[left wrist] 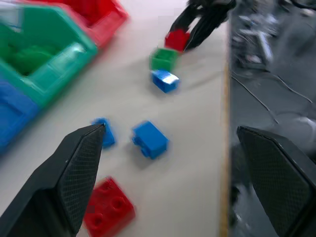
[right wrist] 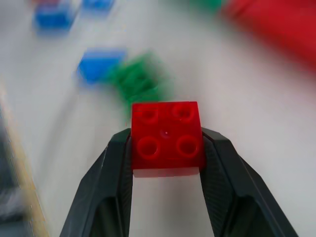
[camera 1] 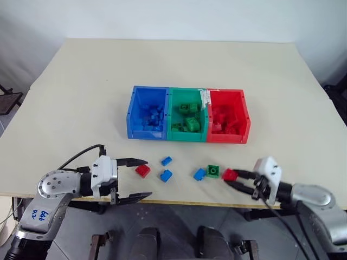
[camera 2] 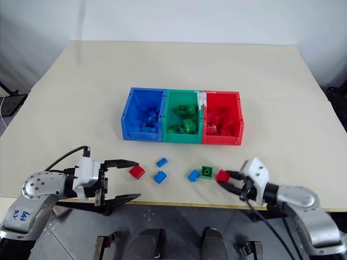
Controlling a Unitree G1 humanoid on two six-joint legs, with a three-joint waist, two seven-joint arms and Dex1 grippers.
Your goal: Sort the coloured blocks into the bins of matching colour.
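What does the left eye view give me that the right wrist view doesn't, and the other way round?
Left eye alone: the open left pincer beside a loose red block, and blocks inside all three bins. Right wrist alone: the held block's four studs facing up, a finger on each side. Both: the right pincer shut on the red block, with green block just past it.
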